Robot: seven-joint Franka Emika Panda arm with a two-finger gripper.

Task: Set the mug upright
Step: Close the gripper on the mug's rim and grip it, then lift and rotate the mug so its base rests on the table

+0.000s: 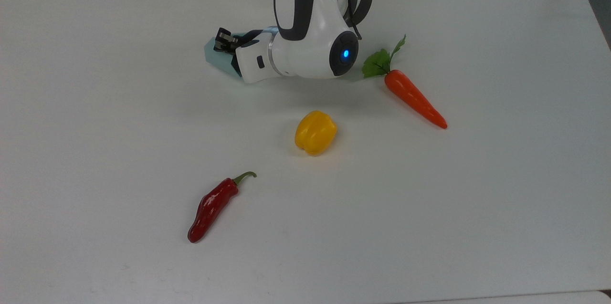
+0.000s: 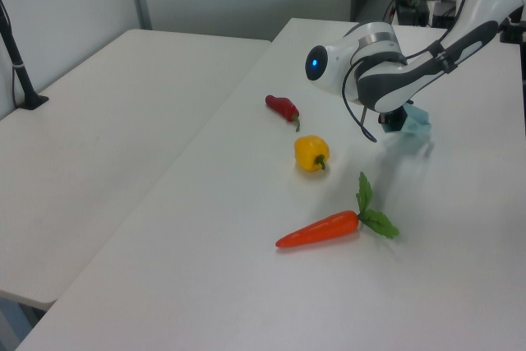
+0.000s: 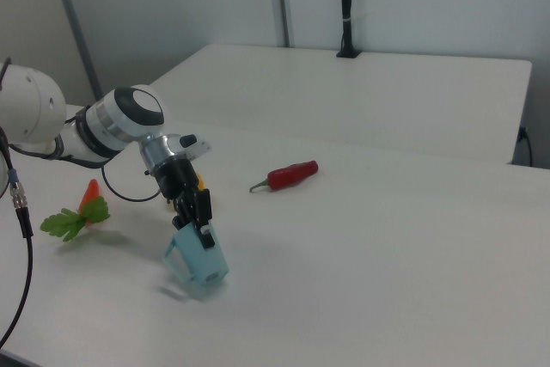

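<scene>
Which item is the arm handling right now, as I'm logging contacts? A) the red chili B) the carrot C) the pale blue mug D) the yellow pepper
C: the gripper is closed on the rim of the mug, which hangs tilted.

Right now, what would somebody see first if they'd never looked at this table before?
Probably the big white arm with its glowing blue light, leaning low over the table's far side in the top view. Its gripper pinches the pale blue mug, tipped and lifted just off the table. In the top view three bright toy vegetables lie nearby: a carrot at right, a yellow pepper in the middle, a red chili nearer the front.
</scene>
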